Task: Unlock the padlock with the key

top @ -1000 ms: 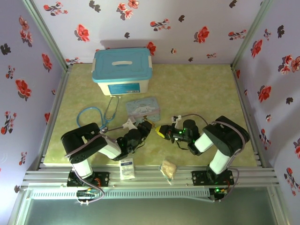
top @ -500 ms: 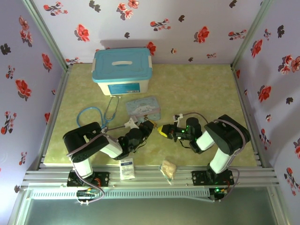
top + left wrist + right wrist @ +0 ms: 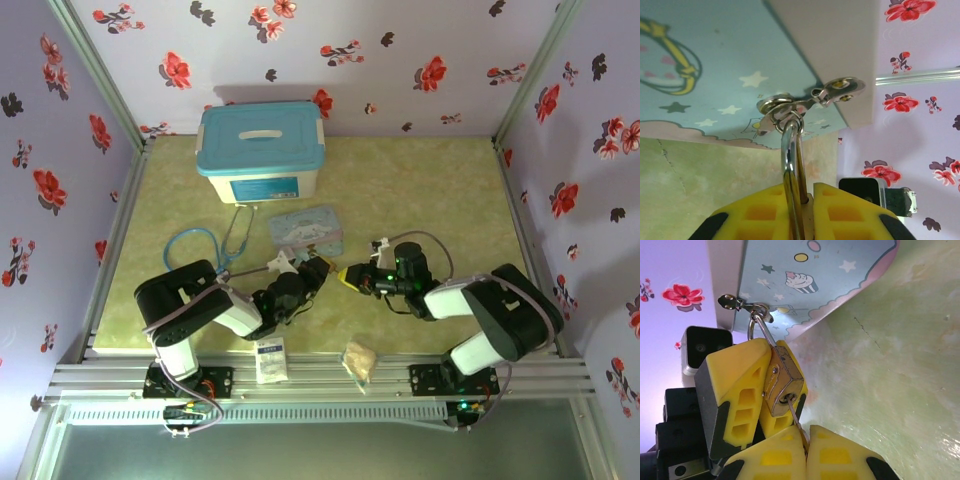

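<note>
The small brass padlock (image 3: 782, 385) is clamped between the yellow fingers (image 3: 735, 390) of my left gripper (image 3: 318, 270), keyhole end facing my right gripper (image 3: 806, 440). The thin dark key (image 3: 795, 412) is pinched in the right gripper's shut fingertips, and its tip sits in the keyhole. In the left wrist view the silver shackle (image 3: 791, 160) rises from between the left gripper (image 3: 807, 200) pads. It passes through a ring and clasp (image 3: 837, 90) in front of the pale blue cartoon tin (image 3: 715, 65). The shackle looks closed.
A white box with a blue lid (image 3: 262, 150) stands at the back left. The blue-tubed stethoscope (image 3: 205, 245) lies left of the tin (image 3: 307, 230). A white packet (image 3: 269, 358) and a tan crumpled wrapper (image 3: 360, 360) lie by the front rail.
The right arm's elbow has swung out to the right and its wrist has turned. Its fingertips stay at the padlock. The left arm has barely moved.
</note>
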Controlling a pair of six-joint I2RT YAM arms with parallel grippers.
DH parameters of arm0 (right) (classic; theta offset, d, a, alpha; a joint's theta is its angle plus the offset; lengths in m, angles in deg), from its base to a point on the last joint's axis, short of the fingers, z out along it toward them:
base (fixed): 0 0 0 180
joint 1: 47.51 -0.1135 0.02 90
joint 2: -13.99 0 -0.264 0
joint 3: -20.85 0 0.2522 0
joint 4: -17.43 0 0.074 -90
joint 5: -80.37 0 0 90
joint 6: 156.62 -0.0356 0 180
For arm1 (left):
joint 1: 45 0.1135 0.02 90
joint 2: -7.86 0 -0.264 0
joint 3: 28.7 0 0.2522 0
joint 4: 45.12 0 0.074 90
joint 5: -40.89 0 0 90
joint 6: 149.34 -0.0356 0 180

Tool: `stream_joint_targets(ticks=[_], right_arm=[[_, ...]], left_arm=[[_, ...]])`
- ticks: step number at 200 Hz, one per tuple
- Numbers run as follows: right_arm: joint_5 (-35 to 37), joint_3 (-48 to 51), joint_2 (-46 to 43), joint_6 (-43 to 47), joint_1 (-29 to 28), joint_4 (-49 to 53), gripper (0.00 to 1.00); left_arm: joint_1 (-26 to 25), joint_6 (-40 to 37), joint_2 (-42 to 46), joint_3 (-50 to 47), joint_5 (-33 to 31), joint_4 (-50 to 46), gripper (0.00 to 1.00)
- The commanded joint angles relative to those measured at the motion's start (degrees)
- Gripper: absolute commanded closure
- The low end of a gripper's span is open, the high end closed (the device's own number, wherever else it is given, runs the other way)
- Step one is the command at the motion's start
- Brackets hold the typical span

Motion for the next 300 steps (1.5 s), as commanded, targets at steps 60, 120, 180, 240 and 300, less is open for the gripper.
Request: stream_joint_targets(ticks=[60, 120, 180, 240, 300], right_arm=[[-2.1, -1.5, 5.0, -17.3, -0.5, -33.2, 1.0], [-5.4, -0.1, 5.9, -18.9, 1.7, -32.9, 1.0], [-6.9, -1.4, 9.2, -15.7, 3.0, -26.6, 1.0], [-5.1, -1.2, 7.9, -13.0, 3.2, -25.0, 0.73], [-2.1, 1.9, -1.8, -3.2, 3.5, -7.2, 0.8]], left_arm=[[-2.7, -1.0, -1.7, 3.0, 14.2, 7.1, 1.0], [-2.6, -1.3, -1.3, 1.9, 14.2, 7.7, 1.0], [-2.7, -1.1, -1.4, 1.9, 15.3, 7.5, 1.0], [-2.2, -1.0, -1.4, 1.1, 14.6, 7.4, 1.0], [-1.0, -1.2, -1.5, -0.2, 13.6, 7.4, 1.0]])
